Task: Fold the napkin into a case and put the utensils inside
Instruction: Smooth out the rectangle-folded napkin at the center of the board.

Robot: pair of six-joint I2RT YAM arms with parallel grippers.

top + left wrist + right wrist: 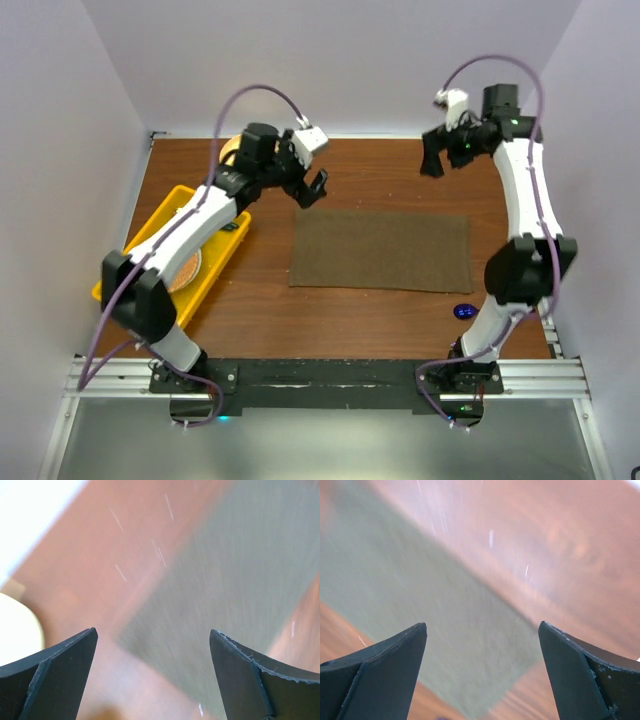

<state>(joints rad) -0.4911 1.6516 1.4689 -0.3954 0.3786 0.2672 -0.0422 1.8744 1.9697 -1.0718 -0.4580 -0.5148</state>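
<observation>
— Olive-brown napkin (380, 250) lies flat on the surface (380, 170), long axis left to right?
— Yes. Left gripper (313, 190) hangs spread and empty by its far-left corner, seemingly nearer; right gripper (436, 166), likewise released, beyond the far-right corner.

Olive-brown napkin (380, 250) lies flat as one rectangle in the middle of the wooden worktop (340, 315). Left hand (312, 187) hangs by its far left corner, fingers spread. Right hand (433, 160) sits past the far right corner, apart from the cloth; can't tell its spread from this angle. Glossy blue spoon (465, 311) lies off the near right corner, beside the right arm. Yellow tray (165, 212) at the left edge holds a tan woven mat (190, 268), partly under the left arm.
</observation>
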